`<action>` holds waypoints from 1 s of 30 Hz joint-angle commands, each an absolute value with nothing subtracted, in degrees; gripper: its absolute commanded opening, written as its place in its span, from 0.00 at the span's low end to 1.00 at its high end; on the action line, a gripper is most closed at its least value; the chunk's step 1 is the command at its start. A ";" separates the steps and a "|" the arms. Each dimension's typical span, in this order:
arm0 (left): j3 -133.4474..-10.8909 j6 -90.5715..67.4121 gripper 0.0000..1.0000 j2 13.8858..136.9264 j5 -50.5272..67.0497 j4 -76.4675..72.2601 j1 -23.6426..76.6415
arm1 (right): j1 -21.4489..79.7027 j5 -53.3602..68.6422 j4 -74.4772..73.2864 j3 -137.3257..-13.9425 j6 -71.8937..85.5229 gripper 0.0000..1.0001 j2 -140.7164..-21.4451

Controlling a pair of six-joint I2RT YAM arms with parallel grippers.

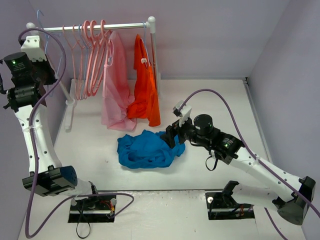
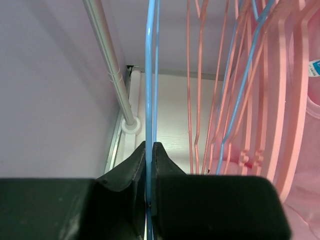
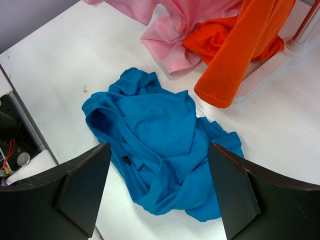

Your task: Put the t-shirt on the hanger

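Observation:
The bright blue t-shirt [image 1: 147, 150] lies crumpled on the white table in front of the rack; it fills the middle of the right wrist view [image 3: 155, 125]. My right gripper [image 1: 173, 138] is open and hovers over the t-shirt's right edge, with its jaws [image 3: 159, 147] wide apart and nothing between them. The pale blue hanger [image 1: 62, 59] is lifted off the rail at the left end of the rack. My left gripper [image 1: 46, 71] is up there, shut on the hanger's thin blue wire [image 2: 149, 100], which runs straight up from between the closed jaws [image 2: 148, 146].
A white clothes rack [image 1: 100, 26] stands at the back left, carrying several pink hangers [image 1: 92, 55], a pale pink garment [image 1: 117, 90] and an orange garment [image 1: 146, 85]. The rack's post [image 2: 107, 65] is just left of the left gripper. Purple walls enclose the table.

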State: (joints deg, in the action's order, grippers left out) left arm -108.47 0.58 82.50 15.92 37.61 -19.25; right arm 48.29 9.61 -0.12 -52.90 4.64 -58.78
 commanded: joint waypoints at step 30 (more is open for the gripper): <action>-70.54 -16.86 0.00 46.77 3.75 62.21 -2.78 | 47.80 0.43 3.34 -53.87 9.73 0.73 -64.31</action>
State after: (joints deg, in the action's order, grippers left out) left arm -69.41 -15.77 47.34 0.04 58.96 -4.52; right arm 48.25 3.70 -0.23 -52.90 7.78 -63.46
